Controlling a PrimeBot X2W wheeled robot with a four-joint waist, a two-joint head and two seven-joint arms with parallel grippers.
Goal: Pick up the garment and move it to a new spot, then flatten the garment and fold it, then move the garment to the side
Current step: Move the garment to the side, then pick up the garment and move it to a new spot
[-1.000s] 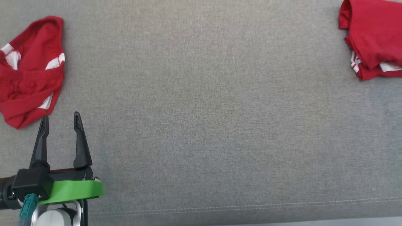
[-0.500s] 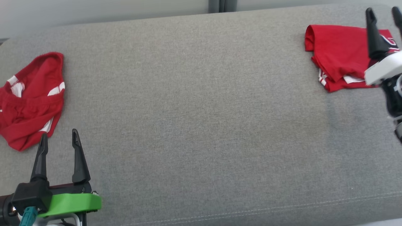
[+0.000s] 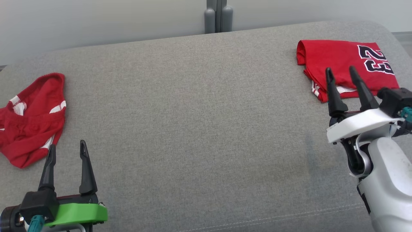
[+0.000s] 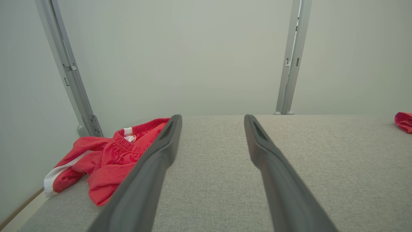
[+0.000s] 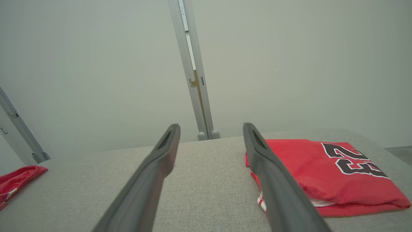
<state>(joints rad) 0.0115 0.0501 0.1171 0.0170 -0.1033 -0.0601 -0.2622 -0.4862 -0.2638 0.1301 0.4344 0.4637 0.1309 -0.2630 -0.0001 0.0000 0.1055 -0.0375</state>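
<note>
A crumpled red garment (image 3: 29, 119) with white trim lies at the left end of the grey cushioned surface (image 3: 199, 122). It also shows in the left wrist view as a crumpled red garment (image 4: 109, 161). My left gripper (image 3: 67, 144) stands open just near and right of it, holding nothing; its fingers (image 4: 154, 167) are spread wide. At the far right lies a folded red jersey (image 3: 334, 54) with a dark "23", and the right wrist view shows the same folded jersey (image 5: 305, 161). My right gripper (image 3: 340, 68) is open and empty by the jersey's near edge.
A pale wall runs behind the surface, with a grey post (image 3: 219, 16) at its middle and another grey post (image 4: 69, 71) at the left. The surface's front edge with a stitched seam (image 3: 289, 216) lies close to me.
The head camera has tilted up, so the whole picture slid down and the wall appeared. My right gripper came into view and drew back toward me from the folded jersey.
</note>
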